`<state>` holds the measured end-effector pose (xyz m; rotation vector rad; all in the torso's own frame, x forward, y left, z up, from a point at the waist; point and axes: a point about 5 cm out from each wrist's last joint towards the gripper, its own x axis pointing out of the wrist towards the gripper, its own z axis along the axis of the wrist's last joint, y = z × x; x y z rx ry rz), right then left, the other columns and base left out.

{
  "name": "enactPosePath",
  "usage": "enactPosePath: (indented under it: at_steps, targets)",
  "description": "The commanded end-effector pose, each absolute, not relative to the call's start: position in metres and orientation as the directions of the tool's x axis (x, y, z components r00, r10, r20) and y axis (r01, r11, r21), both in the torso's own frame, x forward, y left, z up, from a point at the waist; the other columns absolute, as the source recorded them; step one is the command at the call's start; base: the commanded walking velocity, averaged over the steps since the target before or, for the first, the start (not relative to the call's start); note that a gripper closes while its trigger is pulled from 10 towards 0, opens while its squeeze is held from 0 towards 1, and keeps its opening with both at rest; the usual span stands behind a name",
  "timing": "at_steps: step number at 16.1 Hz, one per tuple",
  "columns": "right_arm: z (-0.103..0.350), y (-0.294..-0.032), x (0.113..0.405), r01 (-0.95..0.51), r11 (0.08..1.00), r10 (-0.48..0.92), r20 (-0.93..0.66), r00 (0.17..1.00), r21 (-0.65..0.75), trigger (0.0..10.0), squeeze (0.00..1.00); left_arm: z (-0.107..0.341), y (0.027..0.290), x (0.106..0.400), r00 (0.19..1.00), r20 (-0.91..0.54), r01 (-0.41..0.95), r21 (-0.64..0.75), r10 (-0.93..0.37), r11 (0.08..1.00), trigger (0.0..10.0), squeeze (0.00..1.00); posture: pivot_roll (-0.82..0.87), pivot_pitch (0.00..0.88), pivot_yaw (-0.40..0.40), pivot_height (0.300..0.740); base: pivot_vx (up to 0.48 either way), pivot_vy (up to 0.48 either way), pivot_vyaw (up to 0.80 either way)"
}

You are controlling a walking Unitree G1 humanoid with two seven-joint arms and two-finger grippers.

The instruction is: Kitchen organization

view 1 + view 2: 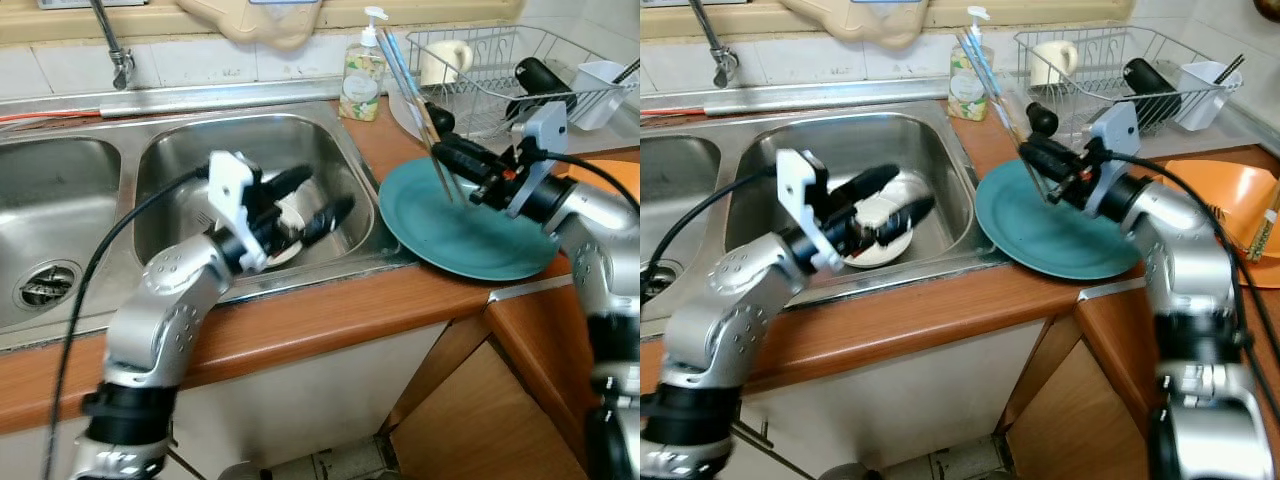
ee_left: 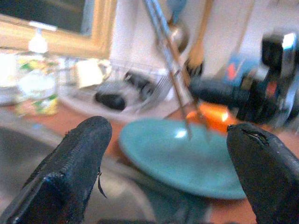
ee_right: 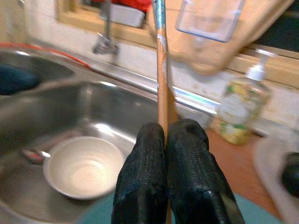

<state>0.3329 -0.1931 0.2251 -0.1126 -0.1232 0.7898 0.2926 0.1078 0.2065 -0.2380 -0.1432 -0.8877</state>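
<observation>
My right gripper (image 1: 447,160) is shut on a pair of long chopsticks (image 1: 410,85), which stand nearly upright with their lower tips just over a teal plate (image 1: 470,245). The plate lies on the wooden counter beside the sink. In the right wrist view the chopsticks (image 3: 161,70) rise from between the closed fingers (image 3: 187,154). My left gripper (image 1: 908,190) is open and hovers over the right sink basin (image 1: 180,150), above a white bowl (image 3: 84,172) with a spoon (image 3: 32,156) beside it.
A soap bottle (image 1: 362,75) stands behind the plate. A wire dish rack (image 1: 500,70) at the back right holds a mug (image 1: 445,58), dark items and a white utensil cup (image 1: 600,85). An orange tray (image 1: 1230,210) lies right of the plate. A faucet (image 1: 115,50) stands behind the sinks.
</observation>
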Motion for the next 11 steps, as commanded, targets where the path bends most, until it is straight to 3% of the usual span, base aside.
enactPosePath:
  at_steps: [1, 3, 4, 5, 7, 8, 11]
  targets:
    - [0.231, -0.192, 0.329, -0.705, 0.695, 0.718, 0.086, 0.691, -0.141, 0.0, 0.0, 0.212, 0.107, 0.294, 0.604, 0.246, 0.797, -0.169, -0.758, 0.58, 10.0, 0.0, -0.09, 0.0, 0.022, 0.74, 0.0, 0.0, 0.0]
    - [0.231, -0.182, 0.318, -0.73, 0.67, 0.742, 0.087, 0.665, -0.133, 0.4, 0.0, 0.215, 0.104, 0.295, 0.568, 0.292, 0.823, -0.222, -0.769, 0.524, 10.0, 0.0, -0.09, 0.0, 0.033, 0.74, 0.0, 0.0, 0.0]
    - [0.233, -0.177, 0.313, -0.739, 0.661, 0.75, 0.091, 0.655, -0.13, 0.7, 0.0, 0.215, 0.102, 0.295, 0.542, 0.298, 0.839, -0.235, -0.786, 0.49, 10.0, 0.46, -0.09, 0.0, 0.038, 0.74, 0.0, 0.0, 0.0]
    - [0.233, -0.174, 0.309, -0.744, 0.657, 0.754, 0.09, 0.65, -0.126, 0.7, 0.0, 0.216, 0.1, 0.296, 0.534, 0.294, 0.844, -0.236, -0.793, 0.481, 10.0, 1.0, -0.09, 0.0, 0.04, 0.74, 0.0, 0.0, 0.0]
    - [0.233, -0.17, 0.305, -0.75, 0.649, 0.761, 0.087, 0.643, -0.125, 0.6, 0.0, 0.217, 0.099, 0.298, 0.537, 0.296, 0.842, -0.238, -0.79, 0.483, 10.0, 1.0, -0.09, 0.0, 0.043, 0.74, 0.0, 0.0, 0.0]
    - [0.234, -0.164, 0.299, -0.765, 0.632, 0.775, 0.081, 0.627, -0.126, 0.5, 0.0, 0.219, 0.097, 0.302, 0.541, 0.309, 0.839, -0.263, -0.782, 0.476, 10.0, 0.0, -0.09, 0.0, 0.043, 0.74, 0.0, 0.0, 0.0]
    - [0.233, -0.154, 0.293, -0.79, 0.598, 0.801, 0.057, 0.596, -0.137, 0.0, 0.0, 0.219, 0.09, 0.31, 0.537, 0.333, 0.838, -0.319, -0.775, 0.443, 10.0, 0.0, -0.09, 0.0, 0.043, 0.74, 0.0, 0.0, 0.0]
